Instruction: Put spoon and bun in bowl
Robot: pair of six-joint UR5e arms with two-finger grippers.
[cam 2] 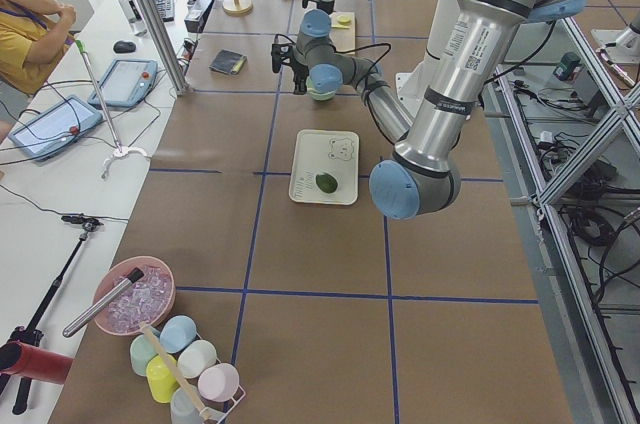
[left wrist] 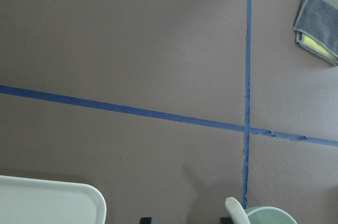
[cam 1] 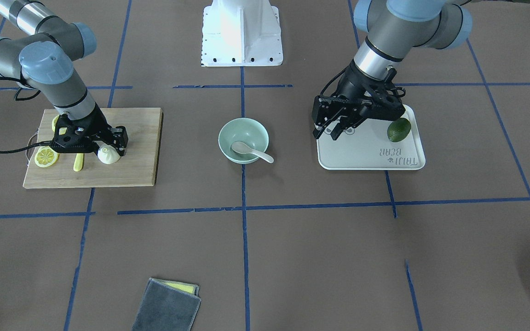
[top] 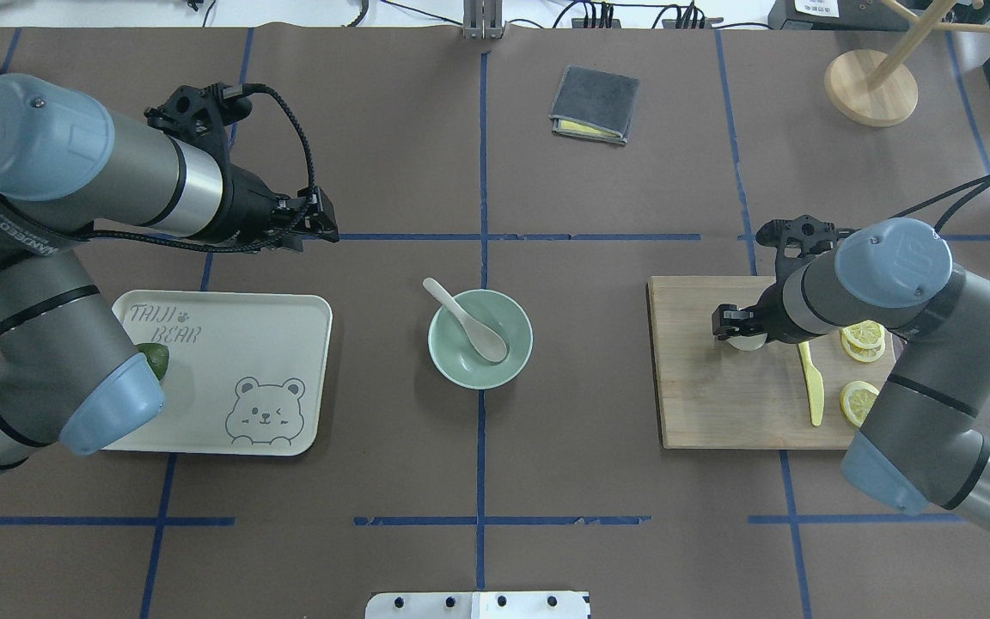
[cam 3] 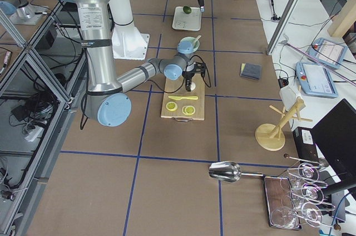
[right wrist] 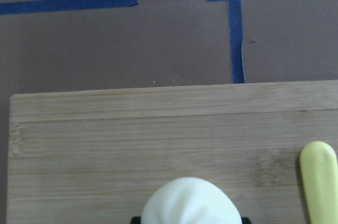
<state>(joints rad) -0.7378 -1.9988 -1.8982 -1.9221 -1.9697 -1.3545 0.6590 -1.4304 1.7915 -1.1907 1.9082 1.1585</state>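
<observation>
The pale mint-green bowl (cam 1: 228, 138) (top: 519, 352) stands at the table's middle. The off-white spoon (cam 1: 251, 151) (top: 469, 322) lies in it, its handle sticking out over the rim. The white pleated bun (cam 1: 108, 155) (top: 748, 341) (right wrist: 190, 203) sits on the wooden cutting board (cam 1: 141, 156) (top: 718, 404). My right gripper (cam 1: 111, 148) (top: 740, 331) is down at the bun, open, with one finger on each side of it. My left gripper (cam 1: 327, 133) (top: 319, 225) is open and empty above the table near the tray's corner, apart from the bowl.
A bear-printed tray (cam 1: 371, 156) (top: 271, 327) holds a green lime (cam 1: 399, 129) (top: 155, 359). A yellow plastic knife (cam 1: 78, 162) (top: 813, 383) and lemon slices (cam 1: 46, 157) (top: 863, 335) lie on the board beside the bun. A folded grey cloth (cam 1: 166, 305) (top: 594, 105) lies at the far side.
</observation>
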